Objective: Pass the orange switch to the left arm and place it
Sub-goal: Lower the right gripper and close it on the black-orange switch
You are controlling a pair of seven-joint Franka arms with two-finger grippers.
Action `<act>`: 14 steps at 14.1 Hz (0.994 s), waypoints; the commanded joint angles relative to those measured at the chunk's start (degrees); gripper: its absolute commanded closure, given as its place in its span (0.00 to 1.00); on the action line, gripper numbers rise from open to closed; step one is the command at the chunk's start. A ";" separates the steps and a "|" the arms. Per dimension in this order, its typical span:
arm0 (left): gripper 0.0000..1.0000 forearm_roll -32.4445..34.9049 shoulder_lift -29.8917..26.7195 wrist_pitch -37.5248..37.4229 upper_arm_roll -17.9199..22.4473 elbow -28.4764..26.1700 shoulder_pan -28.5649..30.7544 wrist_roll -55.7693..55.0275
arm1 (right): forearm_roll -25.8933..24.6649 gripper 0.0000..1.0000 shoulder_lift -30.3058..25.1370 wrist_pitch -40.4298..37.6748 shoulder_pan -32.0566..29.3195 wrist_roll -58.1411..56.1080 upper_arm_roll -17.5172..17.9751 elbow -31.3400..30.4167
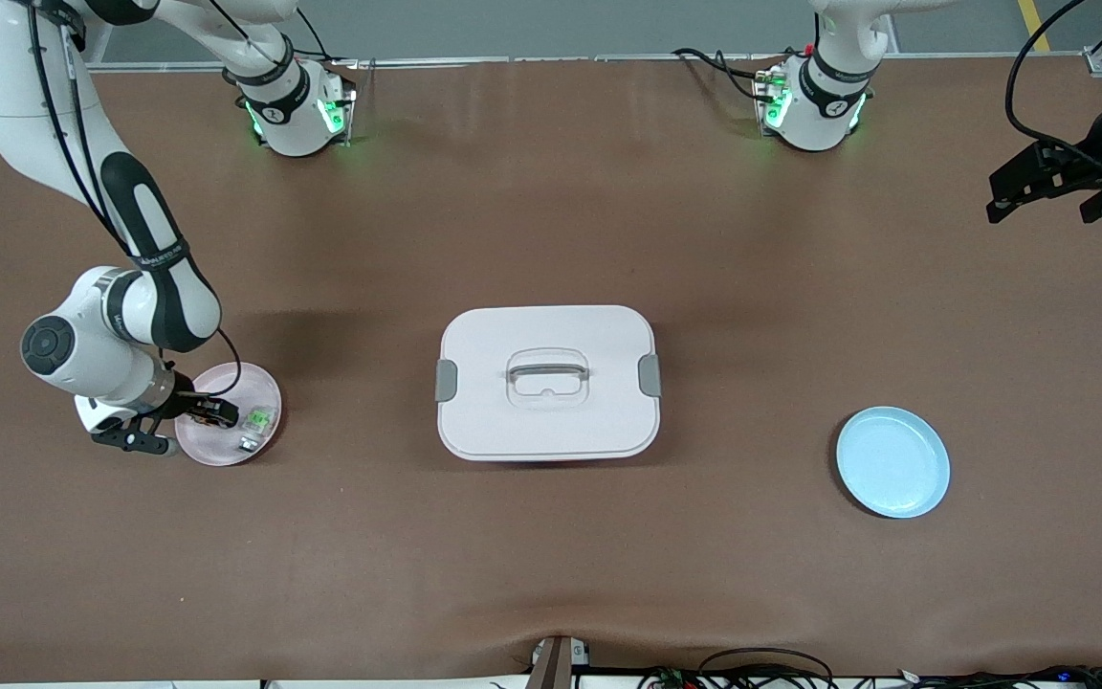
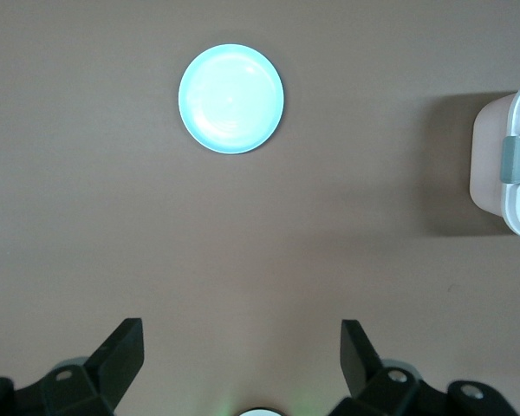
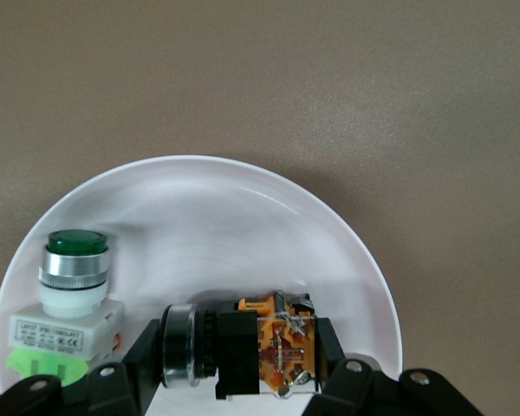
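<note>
From my remote station, I see the right tool [image 1: 189, 410] down in the pink plate [image 1: 254, 383] at the right arm's end of the desk [image 1: 551, 565], its fingers [image 3: 336, 342] pressed in on the orange switch [image 3: 260, 345]. The switch lies on its side on the plate, long axis flat and running crosswise between the fingers: in the right wrist view its metal-ringed cap end [image 3: 178, 345] points toward the green switch [image 3: 69, 299], and its orange contact block points the opposite way. I cannot make out the cap's colour from this angle. The green switch lies on its side in the same plate just beside the orange one, green button at one end of a white base; I see it in the front view [image 1: 259, 418] toward the plate's edge nearest the box. The box [image 1: 547, 381] sits mid-desk with its lid on, grey latches at both ends and the handle recessed in the top. The blue plate [image 1: 892, 461] lies toward the left arm's end of the desk, well apart from the box. The left tool [image 2: 242, 351] waits high over that end of the desk, fingers [image 2: 121, 351] spread wide and holding nothing.
</note>
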 commanded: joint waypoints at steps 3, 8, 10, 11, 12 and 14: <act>0.00 -0.72 -0.53 -0.93 -0.05 0.12 0.44 1.03 | 1.38 1.00 0.73 -0.71 -0.24 -0.24 0.25 1.18; 0.00 -0.72 -0.09 -0.85 -0.05 0.21 0.44 0.95 | 1.55 1.00 0.03 -7.36 -0.33 2.46 0.25 3.63; 0.00 -0.72 0.00 -0.76 -0.05 0.21 0.44 1.03 | 1.55 1.00 -0.32 -13.86 -0.15 6.33 0.25 6.44; 0.00 -0.72 0.00 -0.76 -0.05 0.21 0.44 1.03 | 1.55 1.00 -0.76 -16.77 0.11 8.35 0.34 7.50; 0.00 -0.72 0.00 -0.76 -0.05 0.21 0.44 1.03 | 1.55 1.00 -1.11 -19.75 0.29 10.98 0.43 8.73; 0.00 -0.72 0.00 -0.67 -0.05 0.30 0.44 1.03 | 1.64 1.00 -1.99 -25.38 0.29 16.34 1.91 11.10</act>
